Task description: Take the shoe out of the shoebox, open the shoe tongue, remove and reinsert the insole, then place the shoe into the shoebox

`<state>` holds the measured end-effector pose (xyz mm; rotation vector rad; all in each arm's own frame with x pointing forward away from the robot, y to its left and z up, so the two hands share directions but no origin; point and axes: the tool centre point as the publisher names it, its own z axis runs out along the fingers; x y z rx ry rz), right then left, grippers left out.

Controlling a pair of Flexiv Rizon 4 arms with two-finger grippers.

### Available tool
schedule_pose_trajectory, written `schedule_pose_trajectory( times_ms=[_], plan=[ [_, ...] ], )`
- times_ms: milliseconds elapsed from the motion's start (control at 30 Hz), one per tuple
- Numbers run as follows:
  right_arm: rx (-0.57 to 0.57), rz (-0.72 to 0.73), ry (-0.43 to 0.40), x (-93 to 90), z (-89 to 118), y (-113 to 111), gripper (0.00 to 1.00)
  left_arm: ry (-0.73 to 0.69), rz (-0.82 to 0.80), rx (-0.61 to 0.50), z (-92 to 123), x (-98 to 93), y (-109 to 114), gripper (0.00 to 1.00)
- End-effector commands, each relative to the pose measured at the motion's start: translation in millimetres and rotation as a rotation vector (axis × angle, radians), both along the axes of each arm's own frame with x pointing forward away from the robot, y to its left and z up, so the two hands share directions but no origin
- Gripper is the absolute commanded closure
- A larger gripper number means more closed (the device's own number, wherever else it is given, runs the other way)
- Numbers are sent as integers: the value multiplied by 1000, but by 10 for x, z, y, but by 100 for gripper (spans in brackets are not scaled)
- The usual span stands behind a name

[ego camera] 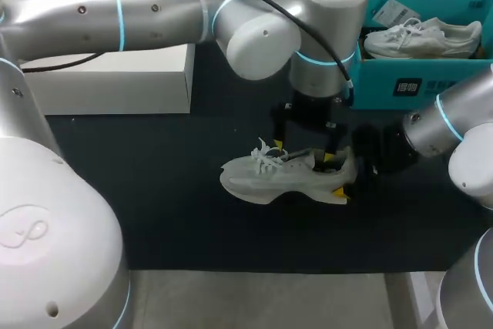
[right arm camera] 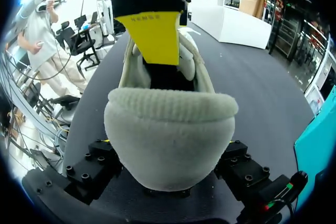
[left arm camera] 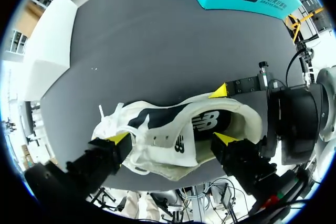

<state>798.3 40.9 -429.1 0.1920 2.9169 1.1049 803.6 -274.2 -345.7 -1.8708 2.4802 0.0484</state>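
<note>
Mid-table on dark mat (ego camera: 154,190): white shoe (ego camera: 281,176) sits sole down, toe toward left, outside teal shoebox (ego camera: 431,82). Right gripper (ego camera: 340,176) at heel, jaws clamped one on each side, grasping shoe. Left gripper (ego camera: 302,152) directly above shoe, dipping into shoe mouth beside laces; cannot tell whether it grips or is released. Shoebox at far right of mat, well apart from shoe, second white shoe (ego camera: 420,38) lying inside. White box (ego camera: 115,78) at far left.
</note>
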Motion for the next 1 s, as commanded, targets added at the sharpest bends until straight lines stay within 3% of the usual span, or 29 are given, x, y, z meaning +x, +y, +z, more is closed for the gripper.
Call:
schedule_pose_trajectory(
  times_ms=[33,200,367,567,667,733,900,933,1000],
  plan=[
    [-1,-2,-2,2,-18,17,100,-29,30,71,-55,18,-65,0],
    [-1,-2,-2,2,-18,17,100,-42,69,138,-81,58,51,4],
    [-1,-2,-2,2,-18,17,100,-32,66,148,-11,15,159,0],
    [-1,-2,-2,2,-18,17,100,2,66,117,86,-33,233,15],
    [-1,-2,-2,2,-18,17,100,2,68,112,110,-58,247,32],
    [-1,-2,-2,2,-18,17,100,4,71,109,116,-64,251,54],
    [-1,-2,-2,2,-18,17,100,48,56,76,134,-70,270,83],
    [-1,-2,-2,2,-18,17,100,59,48,65,138,-74,273,94],
    [-1,-2,-2,2,-18,17,100,96,21,29,144,-85,275,100]
  ],
)
